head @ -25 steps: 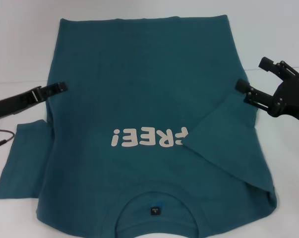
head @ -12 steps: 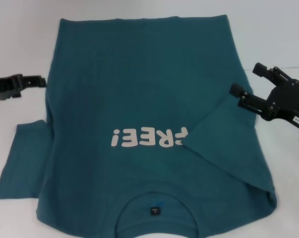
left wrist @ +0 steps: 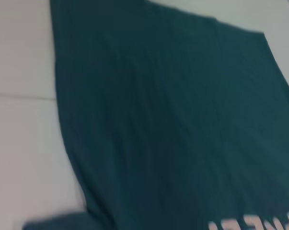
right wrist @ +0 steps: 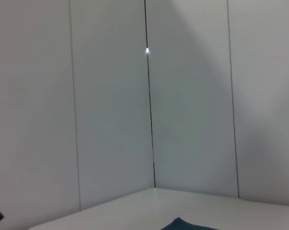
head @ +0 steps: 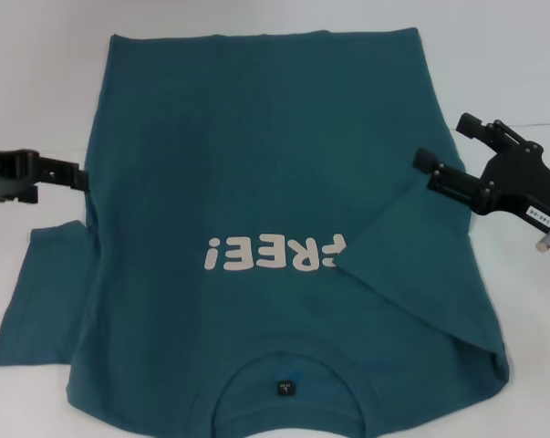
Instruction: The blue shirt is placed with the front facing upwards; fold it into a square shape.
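Blue shirt [head: 256, 210] spread flat on the white table [head: 37, 82], front up, collar end nearest the robot and hem at the far side. White lettering [head: 275, 253] across the chest reads upside down from the head view. Small dark neck label [head: 285, 388] sits inside the collar.

Sleeve on the robot's right is folded in over the shirt body; its tip covers part of the first letter of the lettering, and the fold runs diagonally toward the shirt's near right corner. Sleeve on the robot's left [head: 37, 297] still lies out flat on the table, beside the shirt body.

Right gripper [head: 446, 144] is well above the shirt's right edge, near the upper end of the folded sleeve. Its two fingers stand apart, nothing between them. The lower finger [head: 439, 169] is over the cloth edge; contact unclear.

Left gripper [head: 69, 173] is at the shirt's left edge, above the flat sleeve. Its dark body reaches in from the left; cannot tell whether its fingers are apart or together.

Left wrist view: shirt body and left edge on the table, end of the lettering in one corner.
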You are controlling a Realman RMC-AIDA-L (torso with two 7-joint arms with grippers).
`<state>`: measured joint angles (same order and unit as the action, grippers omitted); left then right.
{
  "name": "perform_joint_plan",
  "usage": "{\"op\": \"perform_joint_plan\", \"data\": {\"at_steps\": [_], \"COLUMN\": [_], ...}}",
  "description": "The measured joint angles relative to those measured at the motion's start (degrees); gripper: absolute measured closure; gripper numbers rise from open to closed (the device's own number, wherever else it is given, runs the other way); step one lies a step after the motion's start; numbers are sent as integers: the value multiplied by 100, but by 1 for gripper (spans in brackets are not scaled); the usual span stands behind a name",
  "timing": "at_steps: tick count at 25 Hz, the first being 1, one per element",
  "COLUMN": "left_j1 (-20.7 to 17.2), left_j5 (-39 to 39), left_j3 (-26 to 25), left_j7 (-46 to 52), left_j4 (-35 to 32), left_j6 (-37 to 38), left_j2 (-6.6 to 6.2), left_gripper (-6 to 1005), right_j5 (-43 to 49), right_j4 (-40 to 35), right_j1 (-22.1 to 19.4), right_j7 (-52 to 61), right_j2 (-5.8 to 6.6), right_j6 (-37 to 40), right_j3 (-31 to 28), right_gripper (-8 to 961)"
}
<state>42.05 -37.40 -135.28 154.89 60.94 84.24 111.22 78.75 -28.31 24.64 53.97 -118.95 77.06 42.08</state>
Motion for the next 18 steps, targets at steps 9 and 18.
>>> {"op": "perform_joint_plan", "data": {"at_steps": [9,18], "left_j1": [-247,-464], "left_j5": [201,196], "left_j3": [-7,-201], "left_j7": [35,-789], "left_j4": [210,-127], "left_j6": [570,538], "left_j2": [70,48], "left_gripper": [135,140], "right_j5": [-4,-10], "right_j4": [220,255], "right_j1": [184,261], "right_j7": [-30,-43], "right_j2": [-32,-42], "right_j6": [-184,-260], "right_j3": [-15,-9], "right_gripper": [32,32]}}
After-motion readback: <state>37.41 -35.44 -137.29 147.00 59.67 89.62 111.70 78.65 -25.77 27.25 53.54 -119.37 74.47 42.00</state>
